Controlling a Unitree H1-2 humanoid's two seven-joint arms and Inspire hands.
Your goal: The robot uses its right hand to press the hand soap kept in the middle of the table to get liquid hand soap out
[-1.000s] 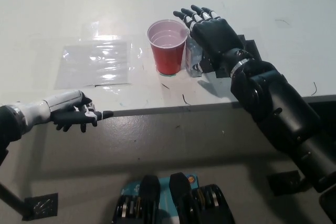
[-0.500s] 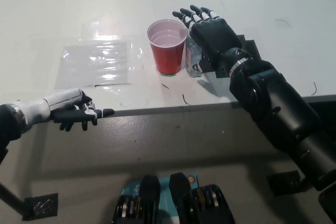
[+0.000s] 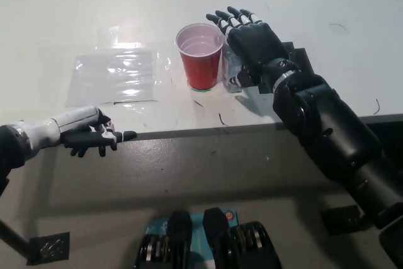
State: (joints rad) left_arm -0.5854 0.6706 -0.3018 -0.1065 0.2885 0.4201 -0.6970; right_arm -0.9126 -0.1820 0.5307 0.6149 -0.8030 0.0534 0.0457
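Now the black right hand (image 3: 252, 37), fingers spread flat, covers the hand soap (image 3: 230, 70) just beside the red cup (image 3: 201, 56); pressing down comes next. White left hand (image 3: 88, 133) idles loosely curled, well away from the cup.

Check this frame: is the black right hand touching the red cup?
Cannot tell. In the head view the right hand lies flat over the soap bottle, right of the red cup; its fingertips end at the cup's rim, with no plain gap or contact visible.

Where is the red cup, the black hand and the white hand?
red cup (image 3: 203, 67), head view, on its red side wall.
black right hand (image 3: 252, 39), head view, on its back.
white left hand (image 3: 91, 133), head view, on its middle.
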